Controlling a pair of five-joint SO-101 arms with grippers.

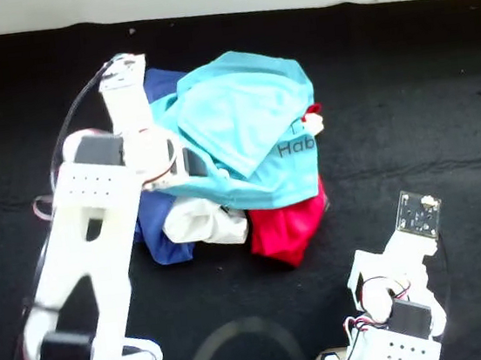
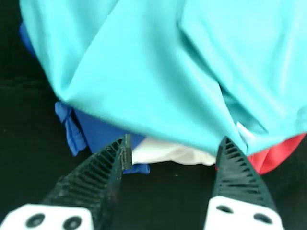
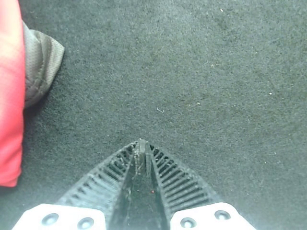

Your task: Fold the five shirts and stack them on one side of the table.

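High view: black tabletop (image 1: 421,79), one shirt heap (image 1: 239,171) at centre-left, two arms. Left arm (image 1: 88,225) runs up from the near-left corner and overlaps the heap's left edge, covering part of it. Right arm (image 1: 405,300) sits near-right, well apart from the heap.

Shirt count in the high view: 4 colours.
- cyan shirt (image 1: 242,118): biggest, draped on top, hides most of the rest
- blue shirt (image 1: 159,234): under it, sticking out left
- red shirt (image 1: 286,227): out at the near-right
- white shirt (image 1: 202,222): bunched between blue and red

All crumpled, none folded.

Left wrist view: left gripper (image 2: 175,141) at the heap's edge, fingers spread wide, nothing between them. Cyan hem just past the tips, with white, blue and red peeking under it. Contact: can't tell.

Right wrist view: right gripper (image 3: 140,146) over bare tabletop, fingers pressed together, empty. Red shirt beside it, plus a grey mesh fabric (image 3: 41,62) patch touching the red. Can't tell if that is a separate garment.
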